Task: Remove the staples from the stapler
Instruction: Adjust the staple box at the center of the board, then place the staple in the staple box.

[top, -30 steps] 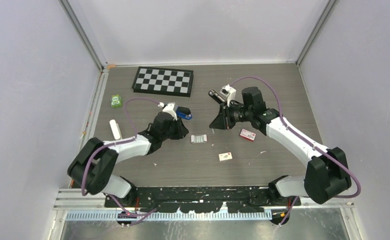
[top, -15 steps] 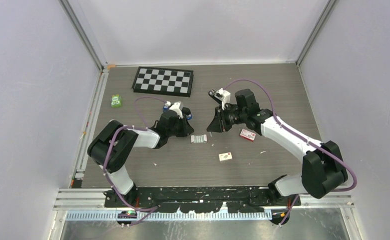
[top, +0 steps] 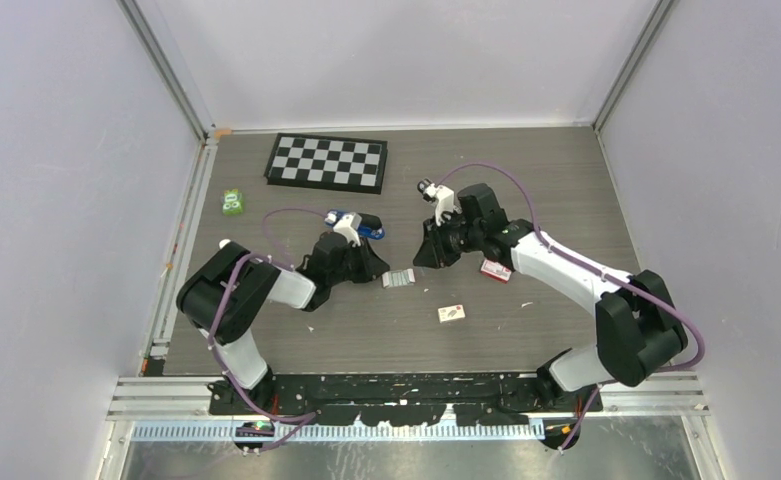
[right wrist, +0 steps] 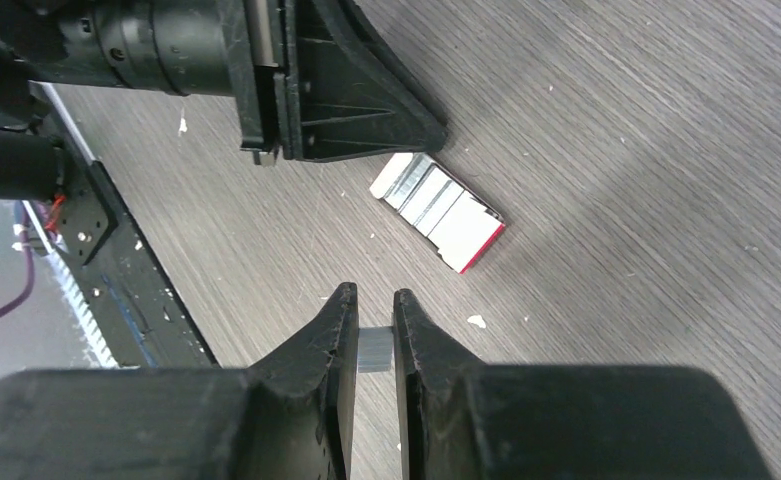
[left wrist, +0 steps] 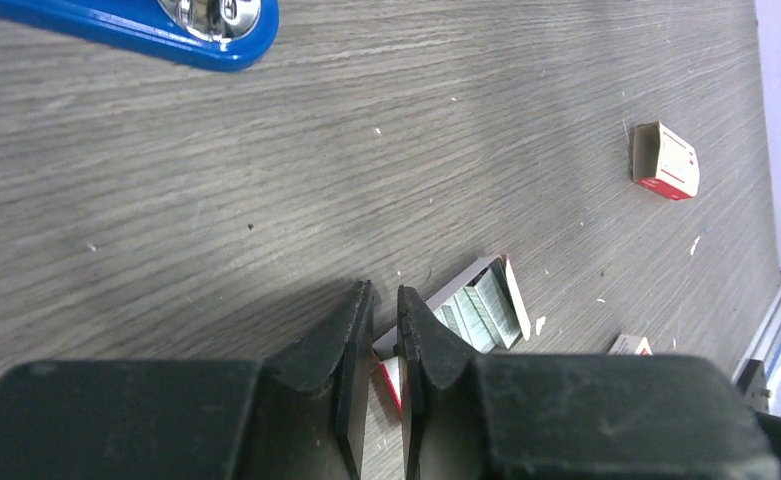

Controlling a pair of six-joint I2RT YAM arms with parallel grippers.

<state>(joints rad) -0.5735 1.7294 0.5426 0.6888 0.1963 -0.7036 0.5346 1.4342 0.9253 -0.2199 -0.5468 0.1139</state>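
The blue stapler lies on the table behind my left gripper. An open staple box with silver strips inside lies between the two grippers. The left jaws stand a narrow gap apart at the box's near end, and its red-edged flap shows in that gap. Whether they pinch it is unclear. My right gripper hangs just right of the box, shut on a short strip of staples.
A red and white small box lies right of the right gripper. Another small box sits nearer the front. A checkerboard lies at the back and a green item at the left. White scraps dot the table.
My left gripper has slid right to the staple box, its jaws narrowing. The right gripper has come down, keeping hold of the staple strip.
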